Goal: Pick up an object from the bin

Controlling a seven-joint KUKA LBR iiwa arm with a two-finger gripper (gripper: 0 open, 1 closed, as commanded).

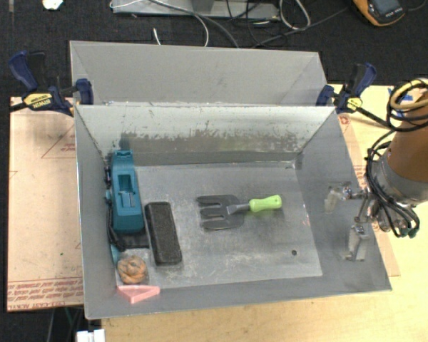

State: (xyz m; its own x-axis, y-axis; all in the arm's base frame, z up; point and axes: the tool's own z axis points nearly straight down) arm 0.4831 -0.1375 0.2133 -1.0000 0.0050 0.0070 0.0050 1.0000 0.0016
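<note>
My gripper (344,223) hangs over the bin's sloping right wall, its two fingers spread apart and nothing between them. The closest loose thing is a small grey hand fork with a green handle (235,210), lying flat in the middle of the bin floor, well to the left of the gripper. Further left lies a black rectangular block (162,232), lengthwise along the floor.
A teal tool (125,194) rests against the left wall beside the black block. In the front left corner sit a brown lumpy thing (133,266) and a pink wedge (138,291). The arm with its cables comes in from the right.
</note>
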